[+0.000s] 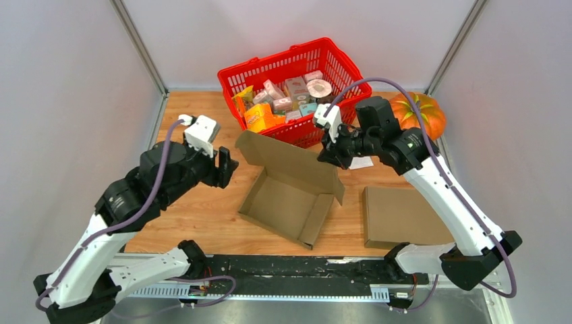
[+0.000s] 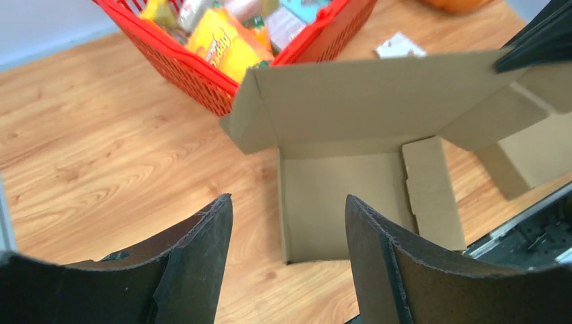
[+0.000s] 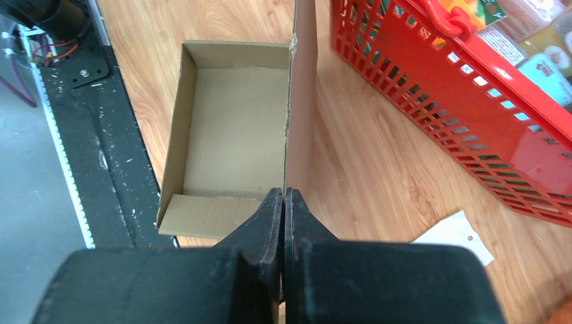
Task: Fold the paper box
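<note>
Presently the right gripper (image 3: 283, 197) is pinched closed on the raised lid (image 3: 301, 101) of the paper box (image 1: 283, 199), which sits on the bench (image 1: 195, 216). The left gripper (image 2: 289, 202) gapes empty. Likely risk: the thin edge hold (corner only) slips and the lid springs back.

Top view: pumpkin (image 1: 425, 115) half behind right arm (image 1: 448, 196); flat cardboard (image 1: 398, 216) corner under it; basket (image 1: 290, 50) package labels too small to read. Right wrist view: lid (image 3: 301, 101) edge-on, face unseen; basket cut by frame edges; tag (image 3: 455, 236) partly behind right gripper (image 3: 283, 196).
</note>
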Motion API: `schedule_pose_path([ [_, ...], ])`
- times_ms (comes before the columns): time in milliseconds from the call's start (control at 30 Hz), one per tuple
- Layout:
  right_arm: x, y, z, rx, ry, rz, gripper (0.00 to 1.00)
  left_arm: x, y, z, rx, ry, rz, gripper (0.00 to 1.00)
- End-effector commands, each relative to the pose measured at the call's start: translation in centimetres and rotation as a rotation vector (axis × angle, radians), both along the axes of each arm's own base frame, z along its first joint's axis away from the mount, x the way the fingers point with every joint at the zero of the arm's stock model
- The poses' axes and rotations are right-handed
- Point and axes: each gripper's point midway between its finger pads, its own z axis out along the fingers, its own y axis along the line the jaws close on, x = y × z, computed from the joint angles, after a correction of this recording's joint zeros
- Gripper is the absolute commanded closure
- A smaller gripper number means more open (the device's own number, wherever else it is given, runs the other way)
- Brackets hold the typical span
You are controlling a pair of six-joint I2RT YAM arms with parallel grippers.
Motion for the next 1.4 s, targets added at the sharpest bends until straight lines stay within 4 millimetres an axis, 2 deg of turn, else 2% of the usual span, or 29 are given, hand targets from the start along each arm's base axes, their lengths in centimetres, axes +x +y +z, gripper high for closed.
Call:
schedule_pose_path([
  [0,-0.4,1.2,1.5,0.062,0.031,0.104,1.00,1.0,-3.2,-2.1,0.025,0.016,-0.173,0.29],
  [67,0.1,1.2,1.3,0.071,0.046,0.102,1.00,2.5,-3.6,-3.3,0.077,0.018,-0.154,0.28],
  [133,0.7,1.2,1.0,0.072,0.067,0.099,1.00,4.1,-3.1,-4.2,0.122,-0.001,-0.097,0.28],
  [200,0.9,1.3,1.1,0.080,0.078,0.104,1.00,5.9,-3.0,-4.2,0.118,-0.035,-0.047,0.27],
  [233,1.0,1.3,1.1,0.080,0.081,0.103,1.00,7.1,-1.9,-4.4,0.120,-0.035,0.011,0.27],
  [333,0.9,1.2,1.1,0.089,0.088,0.116,1.00,9.4,-0.5,-4.5,0.111,-0.031,0.080,0.27],
  [367,1.0,1.1,1.1,0.090,0.087,0.115,1.00,9.9,-0.5,-5.3,0.129,-0.001,0.081,0.27],
  [467,1.2,0.9,1.3,0.102,0.086,0.119,1.00,11.0,-0.4,-6.5,0.124,0.068,0.074,0.31],
  [533,1.5,0.8,1.3,0.106,0.092,0.121,1.00,11.0,-0.5,-7.4,0.129,0.083,0.065,0.31],
  [600,1.5,0.9,1.2,0.114,0.098,0.132,1.00,11.3,-0.3,-7.2,0.109,0.066,0.067,0.30],
  [633,1.6,0.9,1.2,0.115,0.100,0.134,1.00,10.8,-1.5,-7.4,0.072,0.084,-0.010,0.30],
  [700,1.6,1.1,1.0,0.122,0.110,0.146,1.00,11.5,-1.6,-7.6,0.056,0.093,-0.023,0.32],
  [800,1.9,1.2,0.5,0.120,0.125,0.143,1.00,12.3,-1.0,-8.0,0.106,0.100,0.005,0.51],
  [833,1.9,1.2,0.3,0.119,0.131,0.141,1.00,12.5,-0.8,-8.0,0.114,0.094,0.014,0.61],
  [900,2.0,1.4,0.3,0.130,0.133,0.137,1.00,12.7,-0.9,-8.2,0.119,0.093,0.014,0.70],
  [933,2.1,1.5,0.3,0.144,0.156,0.111,1.00,12.7,-0.7,-8.4,0.124,0.098,0.024,0.85],
  [967,2.9,1.2,0.2,0.143,0.159,0.036,0.93,12.4,-0.5,-8.4,0.126,0.103,0.026,0.92],
  [1000,4.4,1.4,0.5,0.164,0.137,-0.035,0.46,12.3,-0.5,-8.3,0.118,0.102,0.031,0.96],
  [1033,5.2,1.1,0.6,0.161,0.136,-0.117,0.33,12.0,-0.2,-8.9,0.100,0.125,0.064,0.98],
  [1067,7.5,-1.3,0.6,0.132,0.126,-0.406,0.21,11.5,0.1,-8.4,0.070,0.115,0.083,1.00],
  [1100,7.6,-2.2,0.5,0.101,0.117,-0.520,0.03,11.1,0.0,-8.5,0.046,0.130,0.090,1.00],
  [1133,7.7,-3.6,1.0,0.113,0.139,-0.660,0.00,11.0,0.9,-8.9,0.017,0.155,0.176,1.00],
  [1167,7.7,-6.0,1.5,0.143,0.152,-0.861,0.00,10.1,1.2,-9.0,0.007,0.172,0.202,1.00],
  [1200,6.3,-6.9,1.0,0.130,0.193,-0.902,0.00,9.6,1.3,-8.9,-0.004,0.173,0.224,1.00],
  [1233,5.3,-7.1,-0.3,0.107,0.221,-0.905,0.00,9.5,2.1,-9.3,-0.013,0.177,0.298,1.00],
  [1267,4.1,-8.4,0.3,0.133,0.177,-0.942,0.00,8.8,1.8,-8.7,-0.032,0.161,0.300,1.00],
  [1300,3.0,-8.2,-0.1,0.145,0.179,-0.962,0.00,8.6,1.9,-8.7,-0.047,0.162,0.317,1.00],
  [1367,1.1,-10.0,-2.2,0.125,0.155,-1.023,0.00,8.0,2.7,-9.1,-0.092,0.187,0.388,1.00],
])
